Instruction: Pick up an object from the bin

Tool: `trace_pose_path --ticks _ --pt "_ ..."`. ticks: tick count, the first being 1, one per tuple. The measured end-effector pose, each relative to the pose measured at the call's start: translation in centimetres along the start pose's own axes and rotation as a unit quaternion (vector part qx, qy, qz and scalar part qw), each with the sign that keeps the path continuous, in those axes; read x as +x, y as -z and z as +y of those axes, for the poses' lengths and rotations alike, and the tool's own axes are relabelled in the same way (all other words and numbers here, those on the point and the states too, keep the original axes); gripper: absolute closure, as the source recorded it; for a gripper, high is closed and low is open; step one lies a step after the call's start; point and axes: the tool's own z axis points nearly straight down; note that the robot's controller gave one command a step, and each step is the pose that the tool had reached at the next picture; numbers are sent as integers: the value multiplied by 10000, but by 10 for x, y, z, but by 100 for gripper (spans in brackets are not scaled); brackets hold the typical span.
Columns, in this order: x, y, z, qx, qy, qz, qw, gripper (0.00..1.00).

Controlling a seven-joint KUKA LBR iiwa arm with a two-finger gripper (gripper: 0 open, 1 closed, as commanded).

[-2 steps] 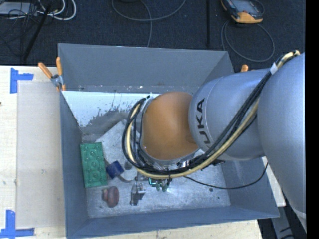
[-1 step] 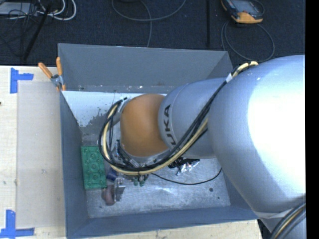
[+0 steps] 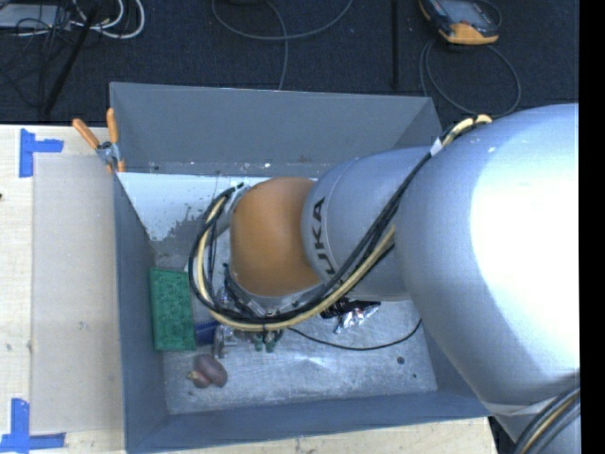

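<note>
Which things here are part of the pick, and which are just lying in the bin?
In the job: gripper, low in the bin, next to the green block and a small blue piece.
Lying about: brownish lump by the front wall; crumpled silver piece under the arm.

At the far end of the scene lies a dark carpeted floor (image 3: 359,55). Thin black cables (image 3: 285,36) loop across it, two orange-and-black devices (image 3: 460,19) rest there, and white cords (image 3: 125,12) bunch at far left

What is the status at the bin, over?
Gripper low, beside green block at left. Hold unconfirmed. Brown lump, foil scrap close by.
</note>
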Motion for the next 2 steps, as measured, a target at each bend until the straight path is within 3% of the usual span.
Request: trace_pose_path --ticks 1,2 --pt "-24 121 12 -2 1145 -19 9934 100" --pt "33 195 -16 3 2704 -6 9627 100"
